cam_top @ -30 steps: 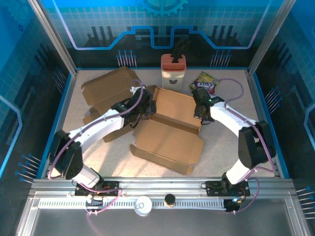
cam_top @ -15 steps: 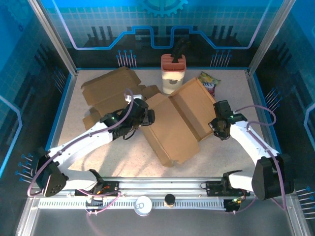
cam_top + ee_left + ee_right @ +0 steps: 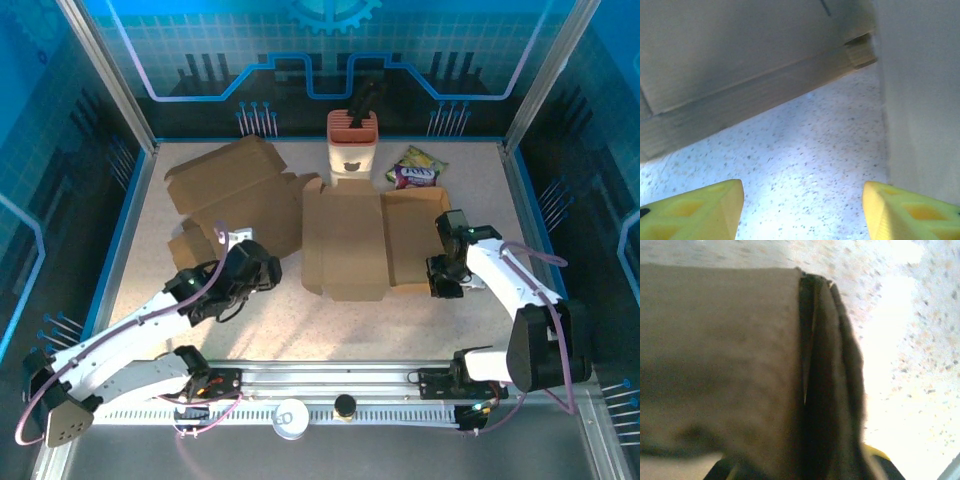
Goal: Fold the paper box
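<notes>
My left gripper (image 3: pixel 800 207) hangs released over the speckled table (image 3: pixel 805 145), at eight o'clock of the paper box (image 3: pixel 345 240) and near it. My right gripper (image 3: pixel 444 282) is clenched on the box's flap edge at four o'clock. The box lies opened flat mid-table, and a canister (image 3: pixel 352 150) stands at its twelve o'clock.

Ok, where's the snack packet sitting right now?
Top view, back right: the snack packet lies right of the orange-topped container, just beyond the unfolded box.
</notes>
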{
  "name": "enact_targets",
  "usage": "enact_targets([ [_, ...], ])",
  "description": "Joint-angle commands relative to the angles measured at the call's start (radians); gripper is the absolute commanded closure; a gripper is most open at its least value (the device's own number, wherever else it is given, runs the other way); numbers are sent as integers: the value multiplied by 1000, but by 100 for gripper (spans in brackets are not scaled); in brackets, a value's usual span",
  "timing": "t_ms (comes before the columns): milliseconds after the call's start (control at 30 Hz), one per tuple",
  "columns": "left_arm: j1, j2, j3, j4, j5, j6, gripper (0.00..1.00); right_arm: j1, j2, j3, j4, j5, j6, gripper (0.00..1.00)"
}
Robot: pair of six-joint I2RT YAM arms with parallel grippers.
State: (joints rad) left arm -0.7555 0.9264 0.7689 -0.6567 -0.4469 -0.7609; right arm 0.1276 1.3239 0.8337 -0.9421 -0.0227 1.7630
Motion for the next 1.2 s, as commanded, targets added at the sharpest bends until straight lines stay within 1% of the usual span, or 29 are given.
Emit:
enact_targets([
  [0, 14, -47, -70, -9, -8, -34, 43, -23, 2, -42, 11, -111, 111, 100],
  [67, 50, -39, -121, 44, 57, -44, 45, -23, -3, -44, 1, -123, 117, 100],
  [200, 164, 17, -230, 223, 231, -55, 49, -23, -46, -77, 4, -146, 150, 100],
  [267, 198, 62, -258, 318, 292, -52, 51, -20, -69, -97, 5, -154, 163, 100],
  [367, 203, 160, -260, 453, 351, -45, 52, -7, -96, -126, 24, -173, 188, 100],
  [500, 203, 310, -228, 629, 425, -34, 52, 32, -101, -157, 68, -198, 228, 100],
  [633, 197, 428, -164, 748, 501, -38, 54, 96, -86, -151, 84, -189, 269, 100],
  [733, 187, 448, -125, 792, 519, -34, 54, 159, -76, -160, 106, -182, 322, 100],
  [833, 181, 428, -107, 805, 524, -26, 54, 219, -61, -174, 151, -172, 391, 100],
  [933, 160, 410, -80, 771, 519, -6, 54, 259, -21, -177, 205, -171, 435, 100],
  [1067, 131, 420, -53, 730, 513, 8, 54, 287, 56, -146, 231, -182, 431, 100],
  [1100, 128, 426, -54, 733, 514, 7, 55, 294, 75, -144, 250, -191, 431, 98],
  [1167, 123, 440, -57, 746, 518, 1, 55, 310, 104, -138, 276, -202, 432, 89],
])
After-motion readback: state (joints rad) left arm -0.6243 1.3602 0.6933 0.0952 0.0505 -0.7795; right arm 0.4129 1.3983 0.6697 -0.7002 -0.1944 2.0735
